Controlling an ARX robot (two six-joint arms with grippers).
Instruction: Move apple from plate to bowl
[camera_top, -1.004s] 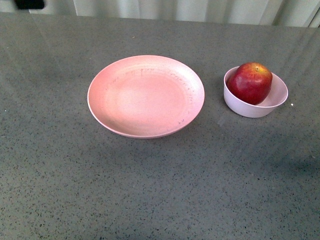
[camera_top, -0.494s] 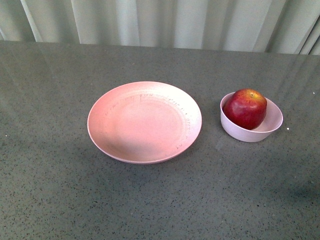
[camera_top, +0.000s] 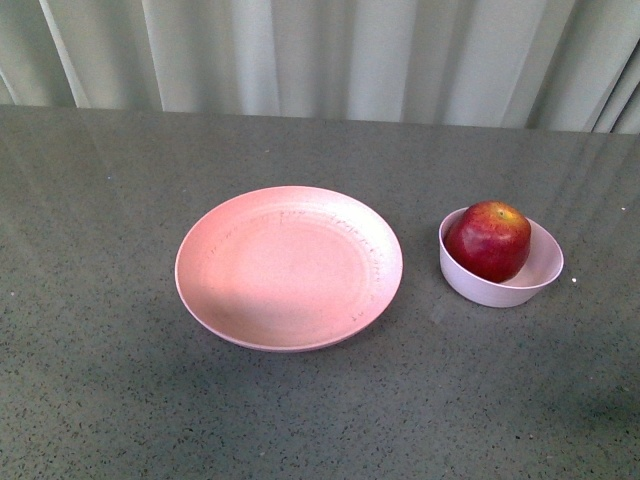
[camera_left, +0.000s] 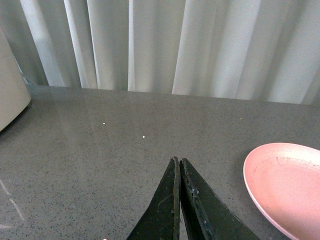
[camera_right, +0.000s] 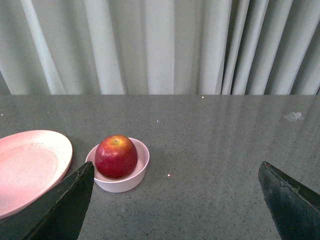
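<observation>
The left arm's black gripper (camera_left: 178, 162) hung with its fingertips pressed together above the speckled grey table (camera_left: 100, 150) (pleated pale curtain (camera_left: 175, 45) behind), wide matte pink plate (camera_left: 287, 185) nearby.

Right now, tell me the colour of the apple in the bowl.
Dark red apple, yellow-orange near the stem; front view shows it best.

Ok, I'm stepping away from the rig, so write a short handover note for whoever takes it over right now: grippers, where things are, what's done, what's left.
Left gripper: shut, empty, above the grey table.
Right gripper: open wide, empty, facing the bowl from a distance.
Glossy dark red apple: sits in the small pale pink-white bowl.
Wide shallow pink plate: bare, beside the bowl, not touching it.
Done: apple is in the bowl.
Left: nothing visible; both arms are clear.
</observation>
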